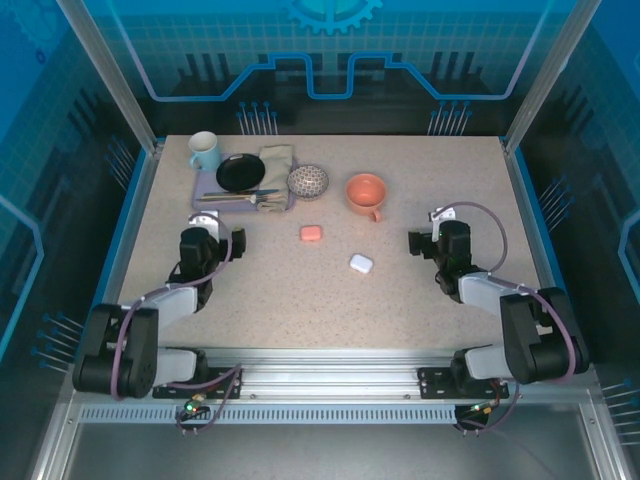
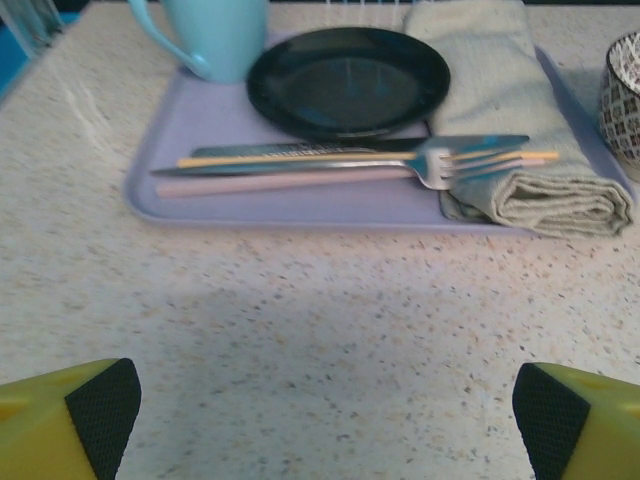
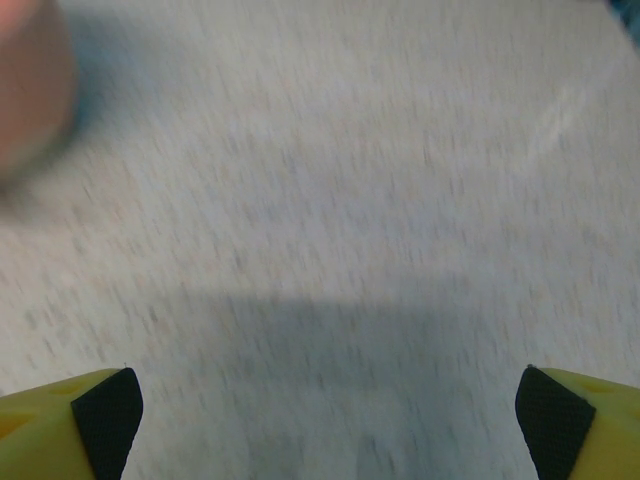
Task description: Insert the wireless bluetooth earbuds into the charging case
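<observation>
Top external view: the two charging cases lie closed near the middle of the speckled table (image 1: 290, 310). The salmon-pink case (image 1: 311, 233) is just ahead of the white case (image 1: 361, 264), which sits a little to its right. Any marking on either shell is too small to read, and whether the earbuds sit inside cannot be told.

The left gripper (image 1: 213, 222) is well to the left of the pink case and points at the lavender tray (image 1: 205, 190). The right gripper (image 1: 437, 222) is to the right of the white case, beside the orange cup (image 1: 366, 192). Neither touches a case.

From the left wrist, the left gripper (image 2: 320, 420) has its jaws spread wide. One yellow, black-padded fingertip (image 2: 100, 405) sits at each lower corner, with bare tabletop between them and nothing held. Ahead of it, the tray (image 2: 200, 120) carries a light blue mug (image 2: 215, 35), a black plate (image 2: 348, 80), a folded napkin (image 2: 500, 100) and a fork (image 2: 440, 165) laid among other long utensils. A patterned bowl (image 2: 622, 100) stands just off the tray's right end.

From the right wrist, the picture is smeared. The right gripper (image 3: 320, 420) is likewise spread wide over bare table and holds nothing, and a blurred orange shape at top left looks like the cup (image 3: 30, 90).
</observation>
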Controlling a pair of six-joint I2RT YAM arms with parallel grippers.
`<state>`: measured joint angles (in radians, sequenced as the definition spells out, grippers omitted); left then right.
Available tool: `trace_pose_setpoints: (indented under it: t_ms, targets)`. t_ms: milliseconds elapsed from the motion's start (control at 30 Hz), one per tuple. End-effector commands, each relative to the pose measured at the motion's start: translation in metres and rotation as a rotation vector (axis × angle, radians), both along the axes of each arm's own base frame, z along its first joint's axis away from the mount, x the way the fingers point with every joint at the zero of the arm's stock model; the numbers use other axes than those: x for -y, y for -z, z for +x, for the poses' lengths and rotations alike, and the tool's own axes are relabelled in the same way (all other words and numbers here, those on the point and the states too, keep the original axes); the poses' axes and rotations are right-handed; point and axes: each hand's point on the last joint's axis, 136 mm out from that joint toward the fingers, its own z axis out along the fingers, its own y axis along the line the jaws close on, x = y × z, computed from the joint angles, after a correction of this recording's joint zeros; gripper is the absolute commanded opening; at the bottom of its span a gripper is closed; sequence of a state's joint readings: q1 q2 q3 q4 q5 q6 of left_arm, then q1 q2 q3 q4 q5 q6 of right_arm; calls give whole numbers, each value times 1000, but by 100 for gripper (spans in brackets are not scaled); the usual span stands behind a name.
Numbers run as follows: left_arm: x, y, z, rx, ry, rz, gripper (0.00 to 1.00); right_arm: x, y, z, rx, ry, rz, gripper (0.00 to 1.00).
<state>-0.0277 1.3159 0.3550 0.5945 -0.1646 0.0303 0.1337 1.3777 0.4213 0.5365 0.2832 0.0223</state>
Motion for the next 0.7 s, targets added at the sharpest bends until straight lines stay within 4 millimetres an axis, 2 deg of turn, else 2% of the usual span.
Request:
trace_pose_setpoints:
  t_ms: [0, 33, 100, 200, 300, 667]
  targets:
    - [16, -19, 16, 129, 92, -62, 99, -11, -12, 10, 178, -97, 26, 100]
    - [17, -14, 17, 131, 96, -61, 99, -14, -12, 15, 192, -112, 17, 100]
    - [19, -6, 20, 120, 105, -61, 99, -16, -5, 23, 108, -136, 41, 100]
    - [24, 7, 25, 62, 139, -58, 99, -9, -5, 24, 99, -130, 87, 100]
    - [14, 5, 33, 54, 90, -78, 99, -10, -4, 24, 93, -129, 77, 100]
    - [14, 5, 33, 51, 89, -79, 99, -11, -4, 25, 86, -134, 80, 100]
